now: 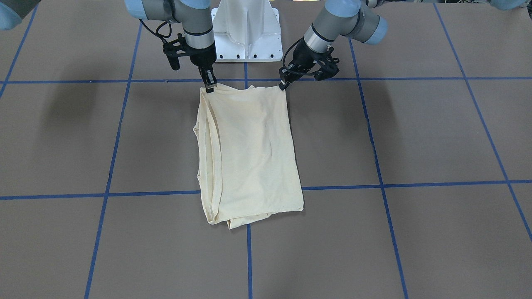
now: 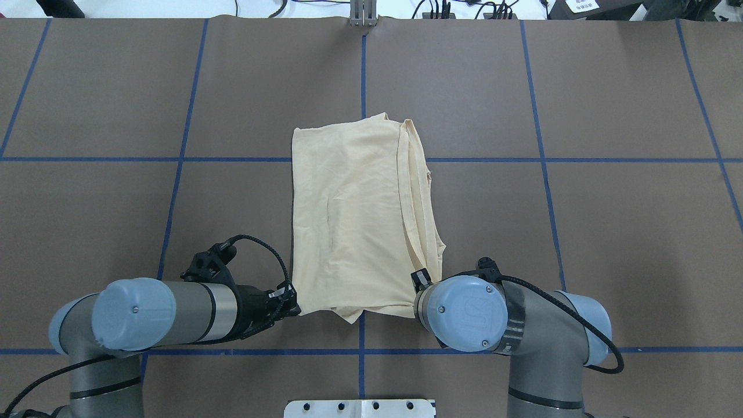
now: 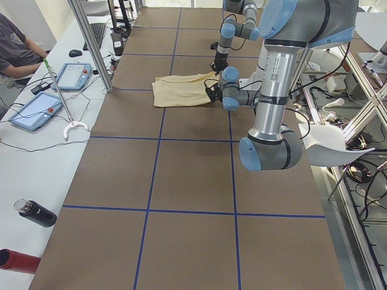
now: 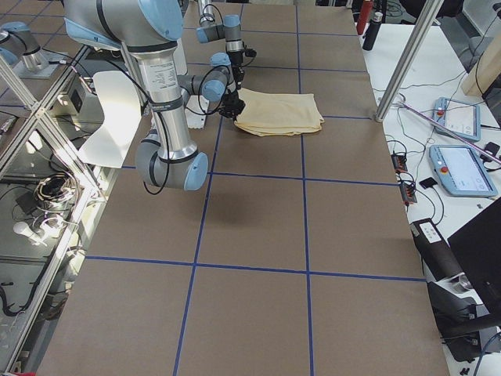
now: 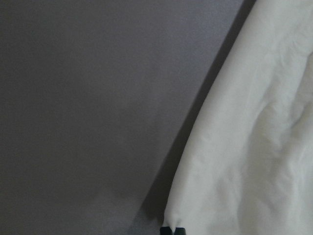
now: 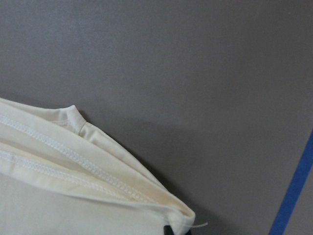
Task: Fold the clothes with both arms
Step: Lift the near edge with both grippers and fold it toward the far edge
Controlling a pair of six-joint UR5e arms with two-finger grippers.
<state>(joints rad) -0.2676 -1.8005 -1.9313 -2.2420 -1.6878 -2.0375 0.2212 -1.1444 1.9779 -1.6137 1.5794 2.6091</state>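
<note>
Fingers [image 1: 207, 78] pinched on the shirt [image 1: 249, 153] at two corners.
Left gripper [image 1: 283, 85] nips one corner and right gripper [image 1: 209, 87] the other, both closed on cloth along the edge nearest the base [image 1: 247, 33]. The shirt lies folded in a cream rectangle mid-table [image 1: 415, 133], crossing a blue tape line [image 1: 145, 193], with its layered hems on the right arm's side.

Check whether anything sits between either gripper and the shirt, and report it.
Nothing visible stands in the way. The left gripper and the right gripper each pinch one corner of the T-shirt on the robot's side, with fabric between their fingertips. No other object lies on it.
</note>
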